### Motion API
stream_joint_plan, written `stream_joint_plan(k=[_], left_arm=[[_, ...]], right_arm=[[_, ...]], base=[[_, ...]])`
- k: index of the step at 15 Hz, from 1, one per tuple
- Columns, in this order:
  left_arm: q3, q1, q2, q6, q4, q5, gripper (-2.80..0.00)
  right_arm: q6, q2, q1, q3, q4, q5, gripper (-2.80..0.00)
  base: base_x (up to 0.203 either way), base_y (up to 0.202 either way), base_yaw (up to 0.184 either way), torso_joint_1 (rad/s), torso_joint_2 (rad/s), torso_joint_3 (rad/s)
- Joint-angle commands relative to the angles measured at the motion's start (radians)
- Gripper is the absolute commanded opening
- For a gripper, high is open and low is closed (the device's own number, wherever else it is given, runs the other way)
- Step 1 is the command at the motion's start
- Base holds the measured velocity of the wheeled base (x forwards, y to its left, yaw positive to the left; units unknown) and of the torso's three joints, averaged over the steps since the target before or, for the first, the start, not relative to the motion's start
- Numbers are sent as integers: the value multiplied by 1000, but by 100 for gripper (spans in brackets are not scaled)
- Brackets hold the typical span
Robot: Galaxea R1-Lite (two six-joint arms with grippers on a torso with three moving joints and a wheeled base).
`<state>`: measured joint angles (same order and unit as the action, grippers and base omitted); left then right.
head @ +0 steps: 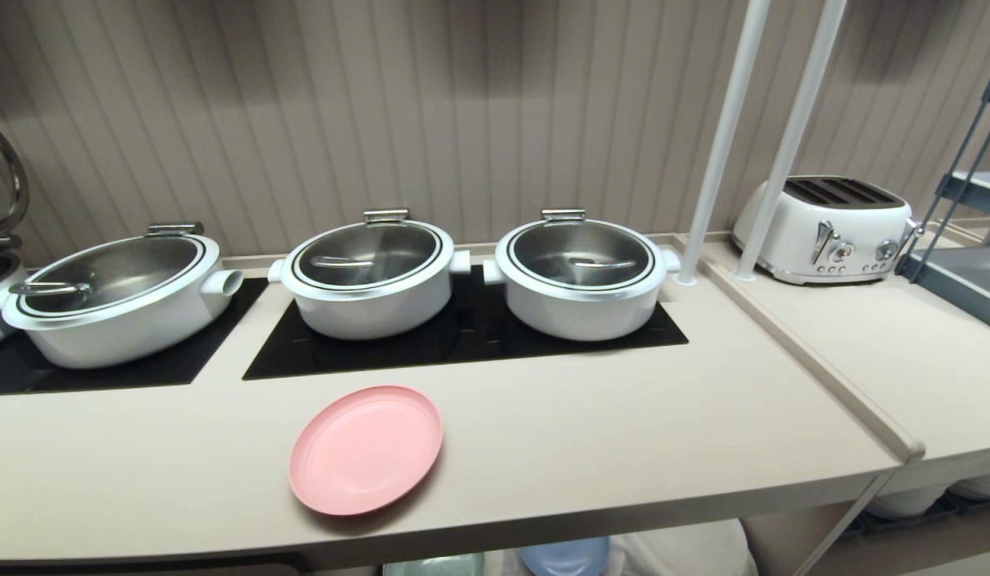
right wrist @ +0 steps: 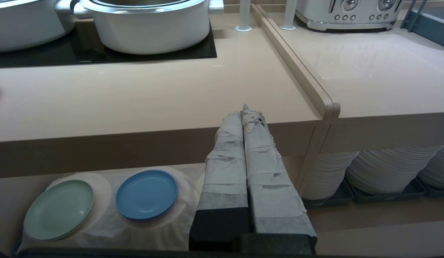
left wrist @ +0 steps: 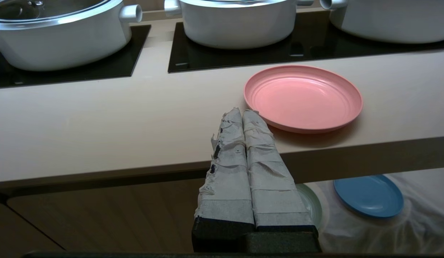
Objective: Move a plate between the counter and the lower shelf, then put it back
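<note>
Pink plate [head: 365,449] on beige counter [head: 623,416]

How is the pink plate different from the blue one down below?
The pink plate lies on the counter, near its front edge; the blue plate sits on the white cloth of the lower shelf, beside a green plate. They differ in colour. Both are round, shallow, empty and right way up.
</note>
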<state>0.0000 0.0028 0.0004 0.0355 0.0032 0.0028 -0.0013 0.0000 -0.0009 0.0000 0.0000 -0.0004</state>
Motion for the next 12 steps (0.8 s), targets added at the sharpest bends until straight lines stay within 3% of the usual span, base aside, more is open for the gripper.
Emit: stream_joint_plan(k=[1, 12], left_arm=[[0, 0, 0, 0, 0, 0, -280], [0, 0, 0, 1, 0, 0, -280]], right_arm=[[0, 0, 1, 0, 0, 0, -280], [0, 0, 0, 0, 0, 0, -280]], base=[[0, 0, 0, 0, 0, 0], [0, 0, 0, 0, 0, 0]])
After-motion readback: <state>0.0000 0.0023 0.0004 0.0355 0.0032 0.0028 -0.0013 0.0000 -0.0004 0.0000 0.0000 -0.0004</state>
